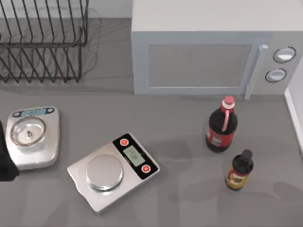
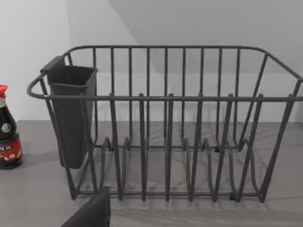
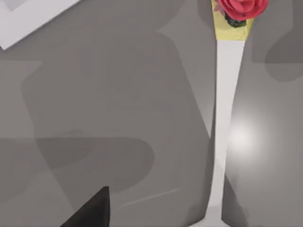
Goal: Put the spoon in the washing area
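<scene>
- Two grippers logged. The left gripper (image 2: 90, 210) faces the dish rack (image 2: 165, 118) at the counter's back-left corner; its opening cannot be told.
- The rack is judged to be the washing area, with its cutlery cup (image 2: 71, 113) the likely target.
- Surface: grey counter (image 1: 189, 198); two scales (image 1: 113, 170) front-left, microwave (image 1: 208, 61) at back, two bottles (image 1: 221, 125) near the right edge.
- The right gripper (image 3: 92, 208) hangs over the spoon (image 3: 225, 118), which lies flat on the counter; its opening cannot be told.
- Step in hand: grasp. Advise centring on the slim white handle, clear of the rose end (image 3: 239, 9).
</scene>
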`<move>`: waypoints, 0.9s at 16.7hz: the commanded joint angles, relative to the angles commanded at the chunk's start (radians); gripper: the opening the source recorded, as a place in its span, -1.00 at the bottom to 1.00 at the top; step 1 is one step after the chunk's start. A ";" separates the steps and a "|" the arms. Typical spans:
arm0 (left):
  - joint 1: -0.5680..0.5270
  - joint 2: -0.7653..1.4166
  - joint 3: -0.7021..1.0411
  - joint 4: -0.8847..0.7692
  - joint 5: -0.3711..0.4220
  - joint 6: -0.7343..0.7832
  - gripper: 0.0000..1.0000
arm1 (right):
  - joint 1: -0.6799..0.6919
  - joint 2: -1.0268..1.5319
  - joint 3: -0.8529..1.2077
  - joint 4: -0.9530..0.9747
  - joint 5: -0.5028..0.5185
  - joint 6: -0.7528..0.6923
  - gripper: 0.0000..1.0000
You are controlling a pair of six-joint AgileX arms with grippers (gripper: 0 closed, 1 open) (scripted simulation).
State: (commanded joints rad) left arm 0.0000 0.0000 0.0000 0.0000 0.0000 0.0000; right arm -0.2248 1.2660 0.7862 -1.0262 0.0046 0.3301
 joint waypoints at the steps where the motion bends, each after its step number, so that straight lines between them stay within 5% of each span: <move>1: 0.000 0.000 0.000 0.000 0.000 0.000 1.00 | -0.006 0.029 0.021 -0.023 0.000 0.008 1.00; 9: 0.000 0.000 0.000 0.000 0.000 0.000 1.00 | -0.007 0.063 0.029 -0.027 -0.001 0.016 1.00; 15: 0.000 0.000 0.000 0.000 0.000 0.000 1.00 | -0.009 0.192 -0.114 0.256 -0.001 0.020 1.00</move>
State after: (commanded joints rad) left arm 0.0000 0.0000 0.0000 0.0000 0.0000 0.0000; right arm -0.2336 1.4577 0.6718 -0.7701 0.0038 0.3504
